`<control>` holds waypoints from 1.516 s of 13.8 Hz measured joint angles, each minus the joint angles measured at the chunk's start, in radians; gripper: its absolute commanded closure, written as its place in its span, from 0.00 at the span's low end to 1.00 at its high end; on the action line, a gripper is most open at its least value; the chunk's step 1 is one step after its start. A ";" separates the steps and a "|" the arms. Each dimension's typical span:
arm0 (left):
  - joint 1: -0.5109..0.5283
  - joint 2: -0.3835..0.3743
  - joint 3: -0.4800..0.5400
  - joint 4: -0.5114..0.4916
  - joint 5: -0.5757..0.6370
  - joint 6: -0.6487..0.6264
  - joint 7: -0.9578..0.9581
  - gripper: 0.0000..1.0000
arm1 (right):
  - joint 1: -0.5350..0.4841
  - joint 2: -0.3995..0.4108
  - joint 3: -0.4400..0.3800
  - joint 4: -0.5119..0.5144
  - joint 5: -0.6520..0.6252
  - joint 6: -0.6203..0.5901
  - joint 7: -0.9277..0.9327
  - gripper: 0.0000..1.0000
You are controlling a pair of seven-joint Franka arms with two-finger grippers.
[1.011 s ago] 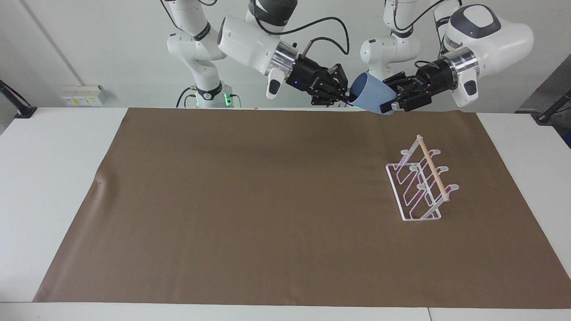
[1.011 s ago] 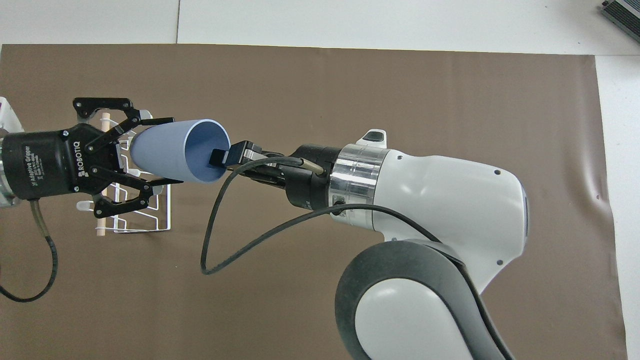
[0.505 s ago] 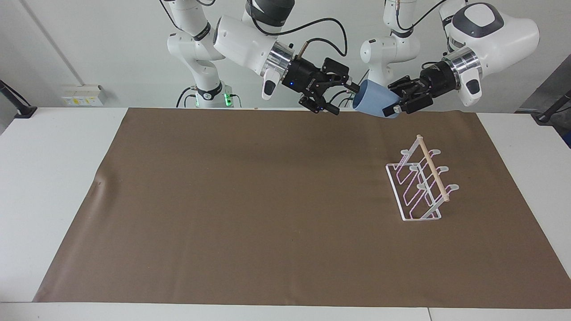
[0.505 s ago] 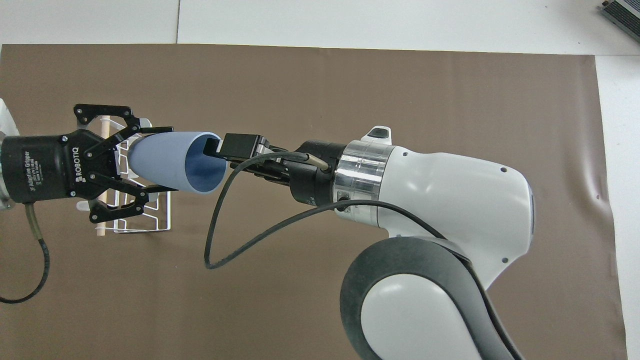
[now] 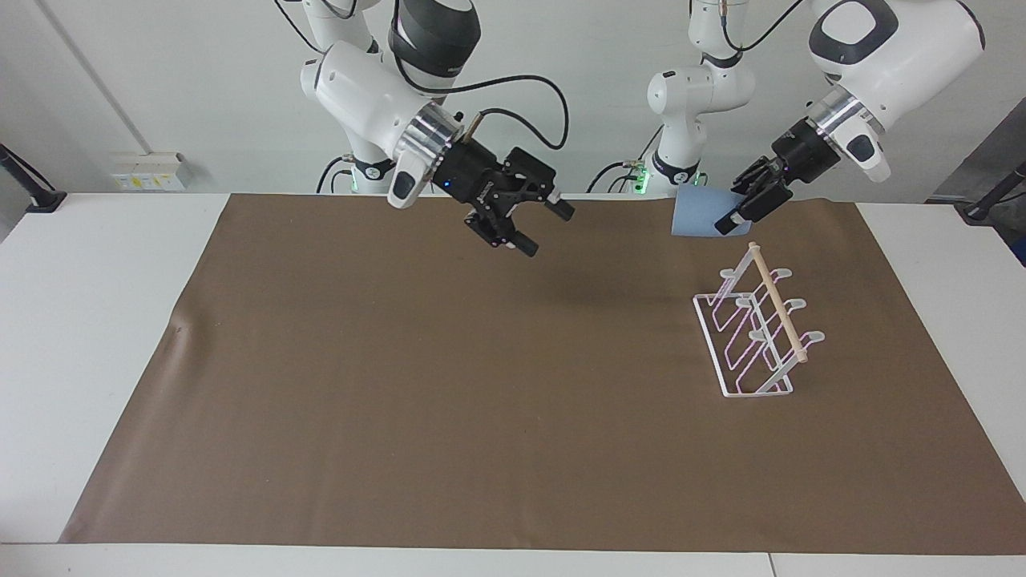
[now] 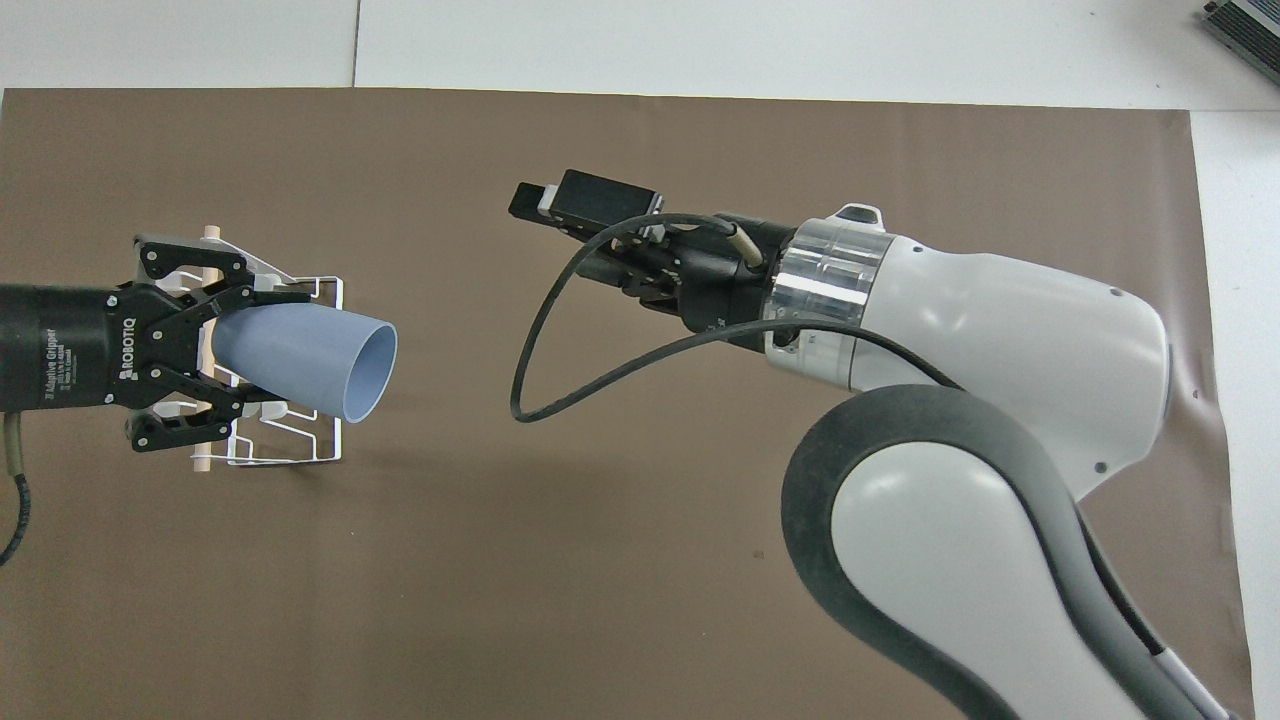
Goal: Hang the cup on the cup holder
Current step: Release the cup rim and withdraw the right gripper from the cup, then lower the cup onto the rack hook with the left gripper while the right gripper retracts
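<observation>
So the handoff's done: the right gripper (image 5: pixel 539 226) has let go of the cup's rim and pulled away over the brown mat (image 5: pixel 449 401) on the desk, fingers spread wide and empty. The left gripper (image 6: pixel 262 352) now has the light blue cup (image 6: pixel 305 358) to itself, fingers pinching its narrow base, mouth sideways. It's up in the air over the white wire cup holder (image 5: pixel 755 332), so hanging looks next.

A wide brown mat (image 5: pixel 449 385) covers most of the white table (image 5: pixel 96 320) — smooth, apart from 1 small crease (image 5: pixel 175 328) near its edge toward the right arm's end. On the wall, a pale socket strip (image 5: pixel 146 171) sits low. A dark device's corner (image 6: pixel 1245 25) shows at the table's farthest corner — only partly in view.
</observation>
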 measured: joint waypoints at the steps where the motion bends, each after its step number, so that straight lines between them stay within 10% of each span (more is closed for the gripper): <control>1: -0.013 0.000 -0.009 0.000 0.068 0.034 0.005 1.00 | 0.000 0.000 -0.030 -0.005 -0.092 0.000 -0.003 0.00; 10: -0.107 0.015 -0.016 -0.018 0.498 0.319 0.180 1.00 | 0.000 -0.007 -0.254 -0.001 -0.867 -0.328 -0.004 0.00; 17: -0.062 0.154 -0.008 -0.037 0.638 0.579 0.321 1.00 | 0.007 -0.033 -0.392 0.231 -1.004 -0.895 -0.004 0.00; 21: -0.062 0.207 -0.008 -0.055 0.706 0.663 0.321 1.00 | 0.024 -0.053 -0.475 0.256 -1.004 -0.988 -0.017 0.00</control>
